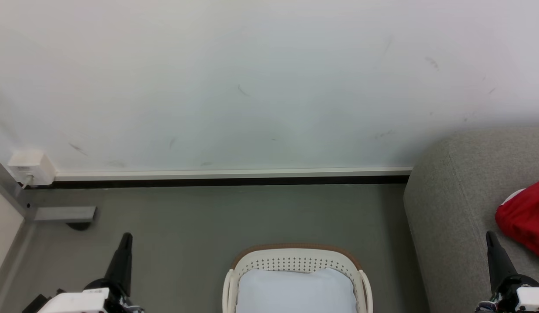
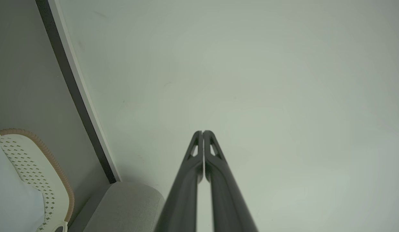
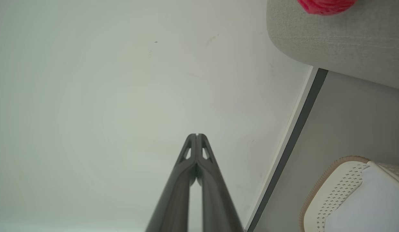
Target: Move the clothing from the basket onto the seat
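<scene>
Red clothing with a bit of white lies on the grey seat at the right; a red edge of the clothing also peeks in at the top of the right wrist view, on the seat. The white basket with its brown rim stands on the floor at bottom centre, holding a plain white pad. My left gripper is shut, empty, left of the basket. My right gripper is shut, empty, in front of the seat. Both wrist views show shut fingers, left gripper and right gripper, pointing at the wall.
A pale wall with a white and black skirting strip runs behind the basket. A white socket box and a grey bracket sit at the far left. Grey floor lies between wall and basket.
</scene>
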Tool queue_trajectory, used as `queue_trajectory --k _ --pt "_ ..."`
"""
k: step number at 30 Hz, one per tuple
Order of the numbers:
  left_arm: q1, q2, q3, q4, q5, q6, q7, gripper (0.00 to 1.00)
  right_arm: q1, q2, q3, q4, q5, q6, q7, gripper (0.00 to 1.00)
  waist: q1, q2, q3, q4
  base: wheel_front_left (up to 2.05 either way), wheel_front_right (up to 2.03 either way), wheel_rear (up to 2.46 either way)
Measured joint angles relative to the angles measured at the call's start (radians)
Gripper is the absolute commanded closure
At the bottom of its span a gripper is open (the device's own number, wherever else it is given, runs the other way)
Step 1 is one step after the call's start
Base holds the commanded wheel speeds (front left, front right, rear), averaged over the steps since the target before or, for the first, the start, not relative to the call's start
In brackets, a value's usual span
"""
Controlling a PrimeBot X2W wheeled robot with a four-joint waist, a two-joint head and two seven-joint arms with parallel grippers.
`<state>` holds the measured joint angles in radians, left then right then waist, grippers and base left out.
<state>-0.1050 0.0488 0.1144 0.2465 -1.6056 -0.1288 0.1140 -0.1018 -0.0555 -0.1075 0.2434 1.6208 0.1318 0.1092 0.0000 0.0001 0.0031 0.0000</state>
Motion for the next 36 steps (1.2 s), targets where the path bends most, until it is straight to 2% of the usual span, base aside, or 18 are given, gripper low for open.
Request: queue_trajectory --k 36 --pt "0.000 0.000 0.000 0.000 0.000 0.000 0.000 1.00 0.000 0.002 -0.002 0.000 -0.002 0.000 0.004 1.00 0.0000 0.0000 0.000 0.000 0.00 0.00 0.00"
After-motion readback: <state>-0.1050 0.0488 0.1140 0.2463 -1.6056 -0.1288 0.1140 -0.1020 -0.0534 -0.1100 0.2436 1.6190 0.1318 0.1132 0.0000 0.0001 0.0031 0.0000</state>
